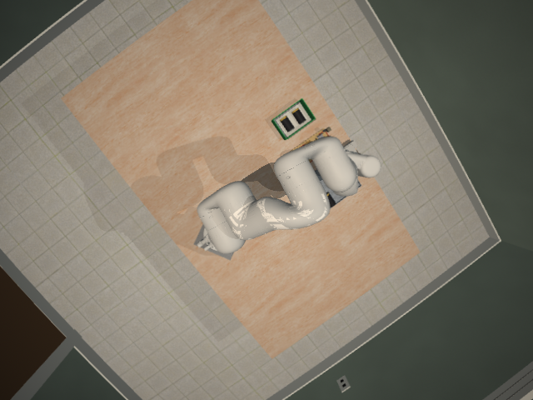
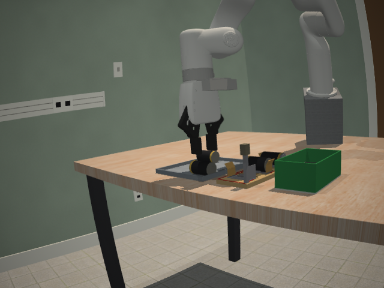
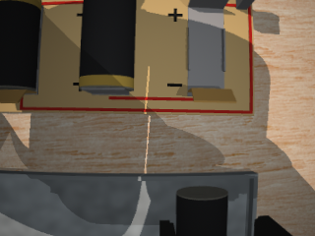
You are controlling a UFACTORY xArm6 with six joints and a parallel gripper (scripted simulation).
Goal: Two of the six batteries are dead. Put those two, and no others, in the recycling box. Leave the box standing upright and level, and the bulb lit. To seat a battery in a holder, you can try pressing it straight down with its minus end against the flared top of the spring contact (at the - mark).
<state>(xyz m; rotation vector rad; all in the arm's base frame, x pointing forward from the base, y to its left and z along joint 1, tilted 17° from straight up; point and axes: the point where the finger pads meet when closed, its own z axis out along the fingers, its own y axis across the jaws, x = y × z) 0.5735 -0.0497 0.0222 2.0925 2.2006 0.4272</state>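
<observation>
My gripper (image 2: 204, 151) (image 3: 217, 230) is part-way open, fingertips low over the tray (image 2: 173, 173) (image 3: 98, 173). One battery (image 2: 203, 168) (image 3: 202, 213) lies there, its plain grey end toward the board; in the wrist view it shows between the fingers, not visibly gripped. Another battery (image 2: 208, 156) shows just behind and higher; whether it rests on the first is unclear. The board (image 3: 162, 49) (image 2: 245, 185) holds a left battery (image 3: 19, 49) and a middle battery (image 3: 107, 44); its right holder (image 3: 207, 49) is empty. The green box (image 2: 294, 176) (image 1: 309, 110) stands upright with two batteries inside. Bulb state cannot be told.
A post (image 2: 245, 164) with a small block on top rises from the board's end beside the empty holder. The box stands close beyond the board, on the side away from the tray. The arm hides much of the tray and board from above. The table edge (image 2: 186, 195) is near.
</observation>
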